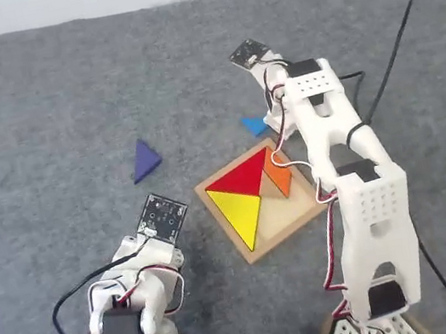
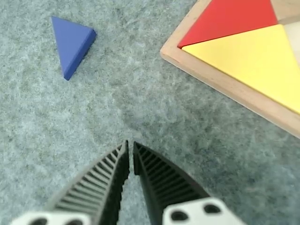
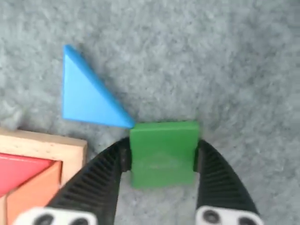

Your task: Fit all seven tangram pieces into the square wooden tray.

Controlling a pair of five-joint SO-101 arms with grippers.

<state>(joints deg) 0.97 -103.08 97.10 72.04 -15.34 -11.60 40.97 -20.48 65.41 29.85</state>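
- The right gripper clamps the green square piece between its jaws, just beside a corner of the wooden tray.
- The light blue triangle touches the square's corner with its tip.
- The left gripper has its jaws closed on nothing, between the dark blue triangle and the tray.
- In the tray lie the red triangle, the yellow triangle and the orange triangle; part of its floor is bare.
- Grey carpet lies open all around.
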